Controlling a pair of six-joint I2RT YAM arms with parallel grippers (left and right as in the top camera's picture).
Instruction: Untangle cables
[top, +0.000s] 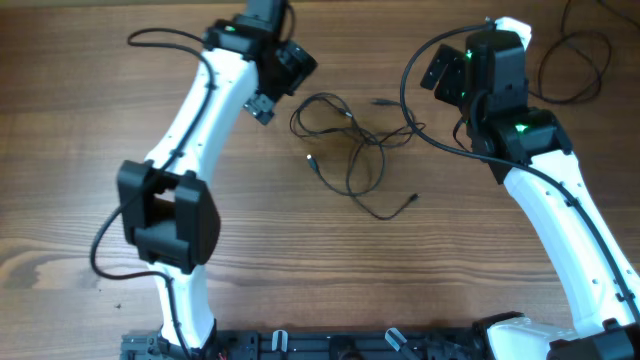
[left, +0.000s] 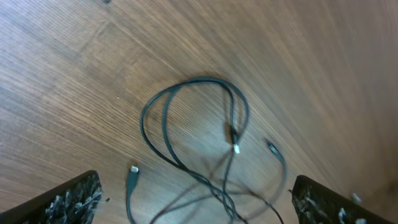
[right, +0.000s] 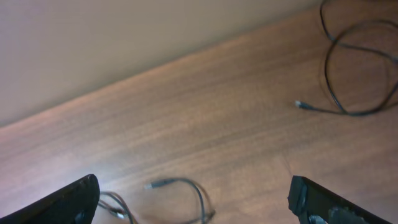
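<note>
One cable tangle (top: 355, 140) mid-table, separate cable (top: 541, 68) (top right)

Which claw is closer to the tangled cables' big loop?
Left. The left gripper is just beside the loop; the right gripper is farther off, beyond the rest of the cables.

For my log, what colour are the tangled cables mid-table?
Black; the cables show best in the left wrist view.
</note>
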